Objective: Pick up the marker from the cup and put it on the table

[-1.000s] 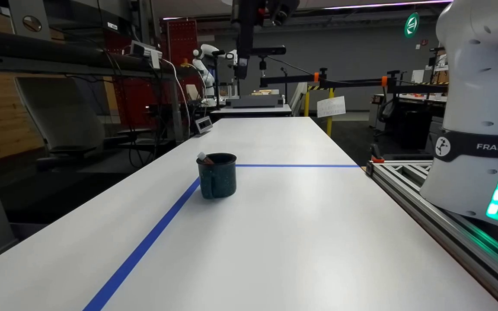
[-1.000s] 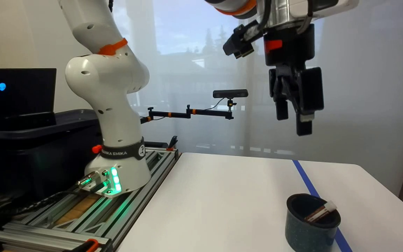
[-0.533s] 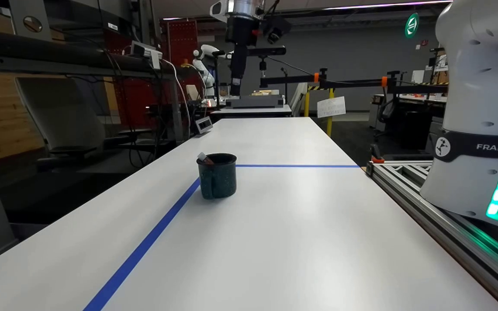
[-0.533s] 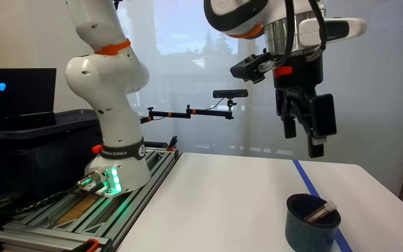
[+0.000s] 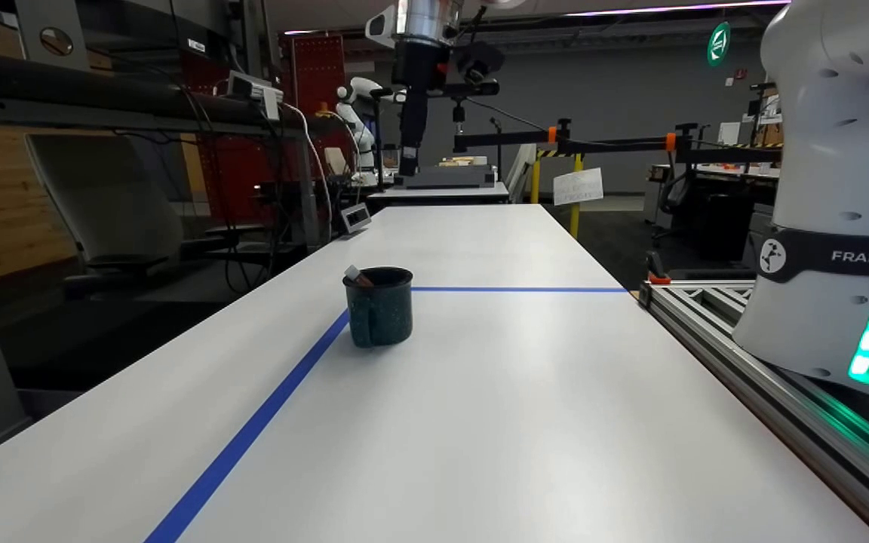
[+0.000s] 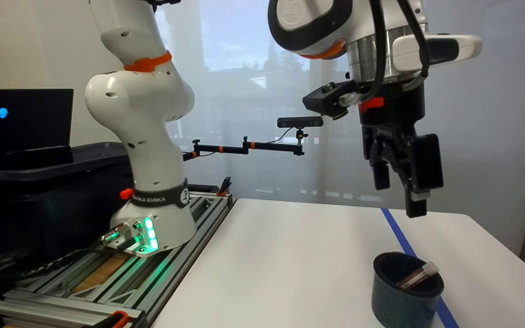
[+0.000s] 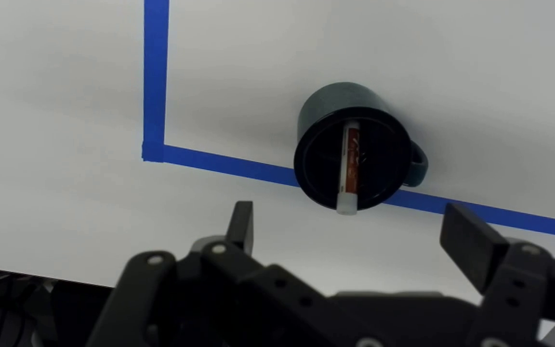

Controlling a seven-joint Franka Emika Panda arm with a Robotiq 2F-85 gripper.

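Operator: State what has just changed, and its meaning for the task

Supervisor: Above the long, flat, white tabletop (image 6: 280,255), the white, rounded, multi-jointed arm (image 6: 139,95) has lowered its wrist end. The black, two-fingered mechanical gripper (image 7: 348,229) hangs free, its fingers spread wide and pinching nothing. Below, apart from the fingertips, the dark teal-blue, speckled, cylindrical cup (image 7: 340,99) with a side handle stands upright on the tabletop. Inside it leans the slim, reddish-brown, plastic-looking marker (image 7: 350,166), its whitish end reaching past the rim. The approach appears to be in hand; the grasp is not yet made. In the wrist view the marker runs roughly across the closing direction of the fingers, so a pinch should suit. Caution: a finger may strike the rim during further descent

Operator: List the differences from the earlier state

Supervisor: Tabletop: no difference. Arm: wrist end lower in both exterior views than one second ago. Gripper: fingertips lower than half a second ago, much lower than a full second ago; the latest drop is the smaller. Finger spread: no visible difference. Cup: same place. Marker: same tilt, same place in the cup
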